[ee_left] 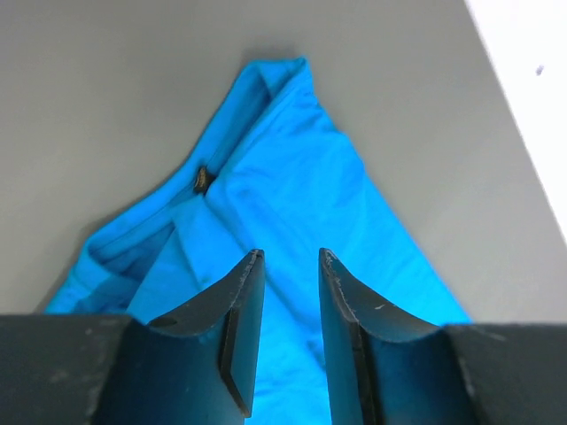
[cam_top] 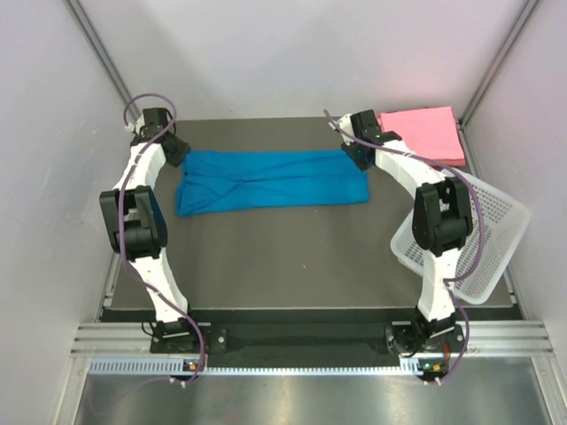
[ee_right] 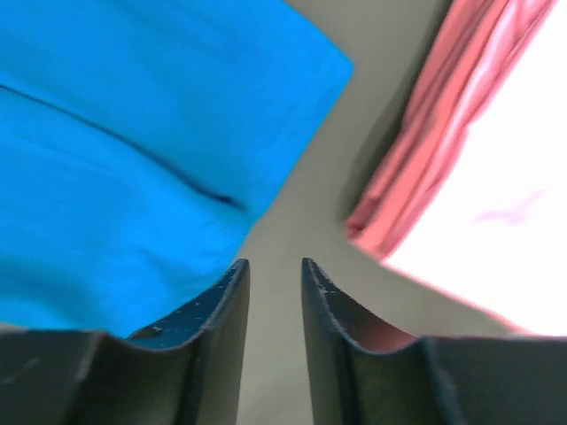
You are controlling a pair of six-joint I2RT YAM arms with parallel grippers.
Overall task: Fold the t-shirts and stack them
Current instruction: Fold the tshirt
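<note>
with the blue t-shirt [cam_top: 270, 180] half folded and left fingers [ee_left: 241, 319] and right fingers [ee_right: 221, 328] held narrowly apart, empty, its ends are to be gripped next.

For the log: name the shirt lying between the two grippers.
The blue t-shirt, a long strip; the pink t-shirts sit stacked in the far right corner.

No writing, brand or number is legible from here; the small dark tag [ee_left: 202, 180] on the blue t-shirt [ee_left: 292, 204] is unreadable.
</note>
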